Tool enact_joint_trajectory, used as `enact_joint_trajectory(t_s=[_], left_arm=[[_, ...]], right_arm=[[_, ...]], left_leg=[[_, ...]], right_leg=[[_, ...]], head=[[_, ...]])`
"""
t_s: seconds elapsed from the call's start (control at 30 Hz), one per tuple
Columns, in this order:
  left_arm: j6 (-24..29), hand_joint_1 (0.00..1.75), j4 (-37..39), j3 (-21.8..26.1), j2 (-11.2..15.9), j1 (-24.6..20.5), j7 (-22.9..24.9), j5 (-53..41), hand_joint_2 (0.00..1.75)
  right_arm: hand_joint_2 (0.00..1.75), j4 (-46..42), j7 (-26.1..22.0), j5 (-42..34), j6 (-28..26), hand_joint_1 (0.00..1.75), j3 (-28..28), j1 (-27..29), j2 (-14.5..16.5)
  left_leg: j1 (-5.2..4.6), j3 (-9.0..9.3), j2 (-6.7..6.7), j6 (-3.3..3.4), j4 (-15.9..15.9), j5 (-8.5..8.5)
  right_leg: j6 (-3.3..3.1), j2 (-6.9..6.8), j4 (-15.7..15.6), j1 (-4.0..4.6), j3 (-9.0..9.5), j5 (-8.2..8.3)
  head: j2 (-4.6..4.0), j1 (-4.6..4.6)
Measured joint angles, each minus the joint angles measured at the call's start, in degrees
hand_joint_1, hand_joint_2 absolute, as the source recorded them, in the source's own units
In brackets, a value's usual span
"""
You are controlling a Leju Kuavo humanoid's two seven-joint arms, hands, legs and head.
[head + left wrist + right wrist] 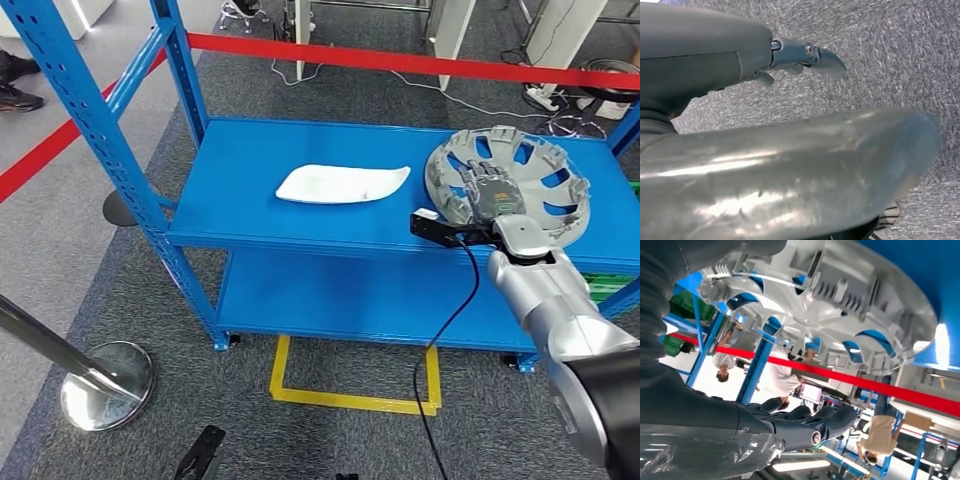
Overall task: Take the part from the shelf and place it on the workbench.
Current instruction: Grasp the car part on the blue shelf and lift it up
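A grey wheel cover (540,168) lies on the right end of the blue shelf's (249,210) upper deck. My right hand (491,191) is stretched out over its near left part, fingers slightly bent and close together, holding nothing. In the right wrist view the cover's ribbed surface (836,295) is close beside my right hand (798,425), with a gap between the fingers (836,417) and the cover. A white curved part (341,184) lies in the middle of the same deck. My left hand (764,160) hangs over grey carpet, one finger (806,54) extended and nothing in it.
A lower shelf deck (355,295) sits under the top one. Red barrier tape (392,62) runs behind the shelf. A chrome stanchion base (106,385) stands at the front left. A yellow floor marking (351,385) and a black cable (445,330) lie in front. People (881,437) stand beyond the tape.
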Motion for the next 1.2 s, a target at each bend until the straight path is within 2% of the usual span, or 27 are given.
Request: enact_joint_trajectory(t_s=[0.03,0.1,0.13,0.17,0.2,0.23,0.27,0.37,0.43,0.5,0.6,0.67,0.77,0.93,1.0,1.13,1.2], left_arm=[[0.0,0.0,0.0,0.0,0.0,0.0,0.0,-0.1,0.0],[0.0,0.0,0.0,0.0,0.0,0.0,0.0,-0.1,0.0],[0.0,0.0,0.0,0.0,0.0,-0.1,0.0,-0.1,0.0],[0.0,0.0,0.0,0.0,0.0,-0.1,0.0,-0.1,0.0],[0.0,0.0,0.0,0.0,0.0,-0.1,0.0,-0.1,0.0],[0.0,0.0,0.0,0.0,0.0,-0.1,0.0,-0.1,0.0],[0.0,0.0,0.0,0.0,0.0,-0.1,-0.1,-0.1,0.0],[-0.1,0.0,0.0,0.2,0.1,-0.1,-0.5,0.0,0.0],[-0.4,0.0,0.0,0.3,0.1,-0.2,-0.6,-0.2,0.0],[-0.7,0.0,0.0,0.4,0.0,-0.4,-0.6,-0.6,0.0],[-0.8,0.0,0.0,0.5,-0.1,-0.6,-0.4,-1.2,0.0],[-0.9,0.0,0.0,0.6,-0.1,-0.5,-0.2,-1.5,0.0],[-1.3,0.0,0.0,0.8,-0.1,-0.5,0.1,-2.2,0.0],[-2.4,0.0,0.0,0.8,-0.2,-1.1,1.0,-4.0,0.0],[-2.8,0.0,0.0,0.8,-0.5,-1.6,1.4,-4.6,0.0],[-3.0,0.0,0.0,0.7,-0.9,-2.2,1.7,-5.2,0.0],[-3.1,0.0,0.0,0.7,-1.0,-2.2,1.7,-5.4,0.0]], right_arm=[[1.75,0.0,0.0,0.0,0.1,0.0,0.0,0.0,0.1],[1.75,0.0,-0.1,0.1,0.1,0.0,0.0,-0.1,0.2],[1.75,0.0,-0.1,0.1,0.1,0.0,0.0,-0.3,0.3],[1.75,0.0,-0.1,0.1,0.1,0.0,0.0,-0.4,0.3],[1.75,0.0,-0.1,0.1,0.1,0.0,0.0,-0.5,0.4],[1.75,0.0,-0.1,0.1,0.2,0.0,0.0,-0.5,0.4],[1.75,0.0,-0.1,0.1,0.2,0.0,0.0,-0.4,0.5],[1.75,0.0,-0.3,-0.1,0.5,0.0,0.0,-0.4,0.8],[1.75,0.0,0.4,-0.4,1.9,0.0,0.1,-0.6,1.1],[1.75,0.2,2.3,-0.5,4.3,0.0,0.1,-0.9,1.3],[1.75,0.6,5.4,-0.7,7.2,0.0,0.1,-1.1,1.4],[1.75,1.0,7.2,-1.1,9.0,0.0,0.1,-1.2,1.3],[1.75,1.8,10.7,-2.0,14.6,0.0,-0.2,-1.4,0.6],[1.75,3.5,18.2,-4.4,31.3,0.0,-2.2,-1.1,-1.6],[1.75,3.9,20.4,-5.4,34.7,0.02,-3.4,-0.7,-2.5],[1.75,4.0,21.6,-6.4,35.8,1.69,-5.3,0.8,-3.7],[1.75,4.0,21.1,-6.6,35.8,1.75,-6.1,1.6,-4.2]], left_leg=[[0.01,0.19,-0.01,-0.03,0.0,-0.13],[0.06,0.72,-0.05,-0.34,0.0,-0.49],[-0.03,0.85,-0.08,-0.6,0.1,-0.68],[-0.12,0.89,-0.11,-0.88,0.2,-0.79],[-0.21,0.86,-0.14,-1.15,0.2,-0.81],[-0.33,0.79,-0.15,-1.23,0.1,-0.81],[-0.34,0.77,-0.14,-0.97,0.0,-0.66],[-0.42,0.82,-0.13,0.35,-0.2,-0.36],[-0.41,0.96,-0.1,0.49,-0.5,-0.28],[-0.36,1.07,-0.07,0.07,-0.8,-0.15],[-0.15,1.11,-0.07,-1.6,-1.0,-0.01],[-0.08,1.1,-0.07,-2.13,-1.1,0.03],[-0.11,1.09,-0.07,-2.15,-1.1,0.05],[-0.27,1.07,-0.08,-2.03,-1.1,0.11],[-0.25,1.19,-0.09,-1.93,-1.1,0.09],[-0.12,1.95,-0.18,-1.71,-1.1,-0.19],[-0.06,2.42,-0.19,-1.65,-1.1,-0.42]], right_leg=[[0.01,-0.02,-0.8,-0.02,0.07,1.17],[-0.02,-0.08,-8.3,-0.1,3.3,5.59],[-0.04,-0.11,-12.1,-0.09,5.22,7.1],[-0.19,-0.08,-15.0,-0.07,6.65,8.03],[-0.39,-0.04,-16.3,-0.01,7.29,8.17],[-0.56,0.03,-16.5,0.02,7.45,8.08],[-0.72,0.11,-16.5,0.0,7.36,8.19],[-0.78,0.25,-16.6,-0.01,7.25,8.35],[-1.08,0.34,-16.6,0.09,7.23,8.33],[-1.42,0.35,-16.6,0.18,7.2,8.3],[-1.63,0.26,-16.6,0.35,7.14,8.33],[-1.71,0.23,-16.6,0.39,7.11,8.38],[-1.75,0.22,-16.6,0.35,7.15,8.46],[-1.54,0.2,-17.0,0.19,7.29,8.66],[-1.5,0.13,-17.1,0.2,7.51,8.65],[-1.32,0.0,-17.5,0.37,8.41,8.39],[-1.29,-0.01,-17.6,0.45,8.92,8.23]], head=[[0.0,0.0],[0.0,0.02],[0.0,0.02],[0.0,0.01],[0.0,-0.02],[0.0,-0.05],[0.0,-0.1],[0.0,-0.16],[0.0,-0.15],[0.0,-0.14],[0.0,-0.13],[0.0,-0.11],[0.0,-0.1],[0.0,-0.1],[0.0,-0.1],[0.0,-0.09],[0.0,-0.1]])
